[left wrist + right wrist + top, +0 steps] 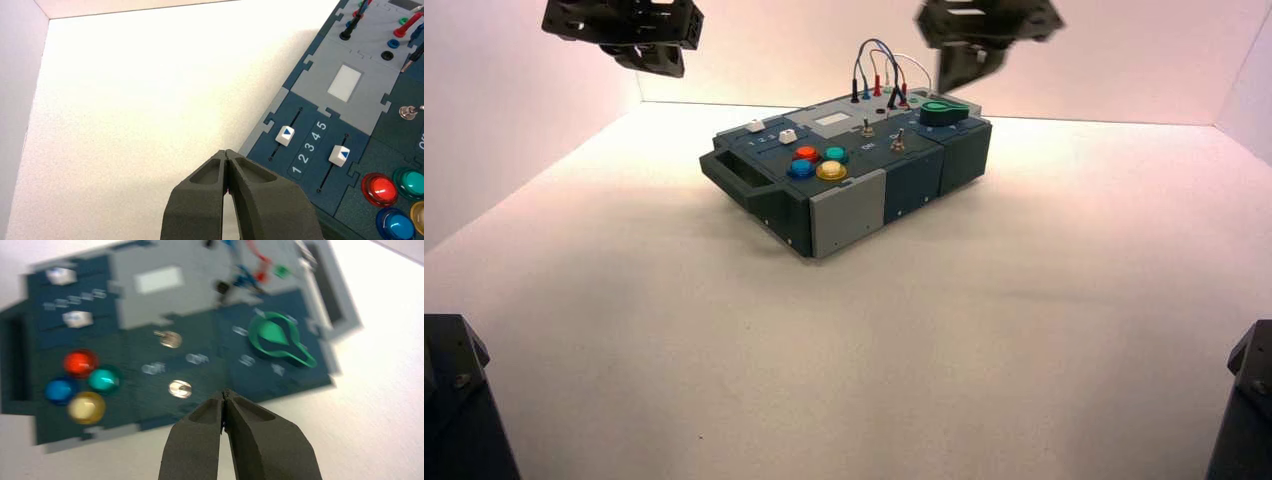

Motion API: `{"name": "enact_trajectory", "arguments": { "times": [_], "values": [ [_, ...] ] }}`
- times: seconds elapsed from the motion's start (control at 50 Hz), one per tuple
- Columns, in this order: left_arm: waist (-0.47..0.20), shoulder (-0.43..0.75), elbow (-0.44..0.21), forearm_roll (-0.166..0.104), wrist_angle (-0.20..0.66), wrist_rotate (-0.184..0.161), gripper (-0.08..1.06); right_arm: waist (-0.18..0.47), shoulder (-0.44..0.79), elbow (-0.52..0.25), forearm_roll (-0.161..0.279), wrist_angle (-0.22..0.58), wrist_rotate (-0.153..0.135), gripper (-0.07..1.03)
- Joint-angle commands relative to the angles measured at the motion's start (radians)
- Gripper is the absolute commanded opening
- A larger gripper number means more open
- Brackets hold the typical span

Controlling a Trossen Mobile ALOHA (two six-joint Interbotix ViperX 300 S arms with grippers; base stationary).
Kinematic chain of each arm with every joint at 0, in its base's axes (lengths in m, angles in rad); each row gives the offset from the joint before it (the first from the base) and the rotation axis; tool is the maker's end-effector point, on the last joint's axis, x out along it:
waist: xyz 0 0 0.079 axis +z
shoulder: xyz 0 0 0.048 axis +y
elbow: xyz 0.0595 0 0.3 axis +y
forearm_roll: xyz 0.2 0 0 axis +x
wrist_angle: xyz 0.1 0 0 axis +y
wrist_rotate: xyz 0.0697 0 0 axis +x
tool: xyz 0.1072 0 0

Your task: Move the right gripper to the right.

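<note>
A white table with pale walls fills the high view; the control box sits centre. The right gripper, fingertips pressed together, hangs at upper right above the green knob. The left gripper, likewise closed, hovers upper left.

Right gripper — raised high near the far edge of the table, right of centre, fingers pointing down, fingertips pressed together. Left gripper — raised equally high toward the far left corner of the table, its fingertips likewise meeting. Neither holds anything.
</note>
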Motion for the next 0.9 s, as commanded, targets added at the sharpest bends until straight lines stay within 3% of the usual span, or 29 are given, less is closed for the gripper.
{"name": "enact_trajectory", "arguments": {
  "times": [0.02,0.36,0.4,0.6,0.7,0.9],
  "values": [
    [-0.002,-0.028,-0.012,-0.002,-0.005,-0.002,-0.03,-0.063,-0.046,0.008,-0.002,-0.005,-0.002,-0.02],
    [-0.003,-0.029,-0.011,0.000,-0.005,-0.002,-0.03,-0.227,-0.156,0.091,-0.003,-0.021,-0.002,-0.02],
    [-0.003,-0.028,-0.012,0.000,-0.003,-0.002,-0.03,-0.278,-0.204,0.123,-0.003,-0.029,-0.002,-0.02],
    [-0.003,-0.029,-0.012,0.000,-0.003,-0.002,-0.03,-0.368,-0.275,0.167,-0.005,-0.038,-0.002,-0.02],
    [-0.005,-0.029,-0.012,0.000,-0.003,-0.002,-0.03,-0.445,-0.313,0.196,-0.005,-0.040,-0.002,-0.02],
    [-0.005,-0.028,-0.012,0.000,-0.005,-0.002,-0.03,-0.509,-0.341,0.221,-0.005,-0.044,0.000,-0.02]
  ]
}}
